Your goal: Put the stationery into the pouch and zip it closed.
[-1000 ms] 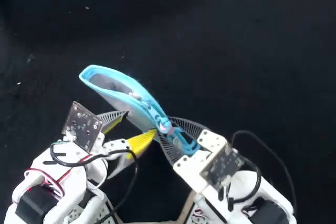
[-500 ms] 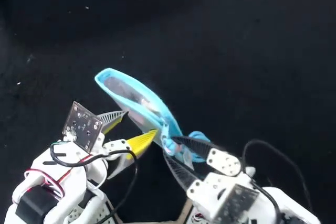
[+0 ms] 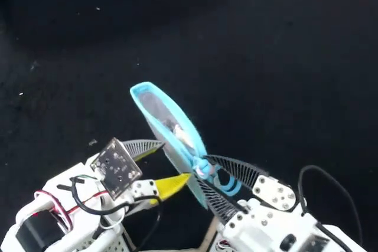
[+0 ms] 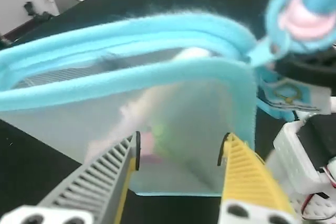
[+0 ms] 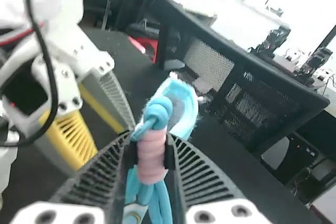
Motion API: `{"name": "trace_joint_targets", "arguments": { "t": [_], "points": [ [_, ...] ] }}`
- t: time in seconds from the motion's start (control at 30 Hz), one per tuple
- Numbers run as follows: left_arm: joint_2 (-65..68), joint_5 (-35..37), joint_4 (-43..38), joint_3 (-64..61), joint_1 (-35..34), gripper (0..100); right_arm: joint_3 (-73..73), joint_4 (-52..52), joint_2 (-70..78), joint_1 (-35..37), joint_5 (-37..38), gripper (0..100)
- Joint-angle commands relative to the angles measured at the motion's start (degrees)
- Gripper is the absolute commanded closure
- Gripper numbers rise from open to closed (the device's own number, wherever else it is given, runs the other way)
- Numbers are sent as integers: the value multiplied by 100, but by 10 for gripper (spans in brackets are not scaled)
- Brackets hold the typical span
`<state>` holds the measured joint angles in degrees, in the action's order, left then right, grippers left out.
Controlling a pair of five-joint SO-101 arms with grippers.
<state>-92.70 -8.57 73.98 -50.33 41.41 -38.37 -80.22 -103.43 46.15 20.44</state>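
Blue pouch [image 3: 171, 123] swung rightward, right jaws clamping zip pull [image 5: 151, 153], left jaws apart facing the pouch's side

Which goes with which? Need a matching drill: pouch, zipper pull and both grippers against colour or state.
Things:
1. pouch
2. zipper pull
3. left gripper
4. right gripper

Colour or state:
A. shut, clamped on the pink piece
B. blue rim, see-through sides
C. pink
D. open, fingertips close to the pouch's side

Pairs: 1-B, 2-C, 3-D, 4-A
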Motion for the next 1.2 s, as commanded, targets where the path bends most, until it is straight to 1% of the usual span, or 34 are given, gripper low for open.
{"name": "trace_joint_targets", "arguments": {
  "t": [0.0, 0.13, 0.2, 0.23, 0.3, 0.37, 0.5, 0.53, 0.6, 0.67, 0.77, 0.8, 0.87, 0.97, 1.03, 1.17],
  "points": [
    [53, -35, 193, 356, 154, 737, -224, 404, -356, 88, -79, 987],
    [44, -35, 862, 945, 171, 734, -629, 589, -365, 88, -79, 987],
    [44, -9, 1081, 1323, 347, 733, -699, 686, -374, 88, -79, 987],
    [88, 114, 1152, 1490, 505, 733, -708, 738, -365, 88, -79, 987],
    [105, 457, 1152, 1640, 690, 732, -734, 809, -365, 88, -79, 987],
    [105, 598, 1064, 1604, 734, 731, -743, 800, -365, 88, -79, 987],
    [97, 545, 932, 1270, 716, 733, -646, 651, -409, 79, -88, 987],
    [70, 440, 949, 1191, 708, 734, -558, 519, -409, 79, -88, 987],
    [35, 149, 1108, 1077, 505, 736, -400, 316, -409, 79, -88, 987],
    [35, -18, 1222, 1015, 127, 736, -303, 185, -409, 79, -88, 987],
    [35, -70, 1213, 998, -602, 734, -321, 44, -409, 79, -88, 987],
    [35, -44, 1213, 1033, -752, 733, -374, -9, -418, 79, -105, 987],
    [35, -9, 1134, 1015, -848, 732, -514, -105, -418, 79, -105, 987],
    [35, 360, 1125, 989, -892, 732, -813, -62, -418, 79, -105, 987],
    [35, 369, 1134, 989, -919, 733, -901, 26, -418, 79, -123, 987],
    [26, 378, 1116, 989, -1200, 732, -1086, 70, -418, 79, -97, 987]
  ]
}}
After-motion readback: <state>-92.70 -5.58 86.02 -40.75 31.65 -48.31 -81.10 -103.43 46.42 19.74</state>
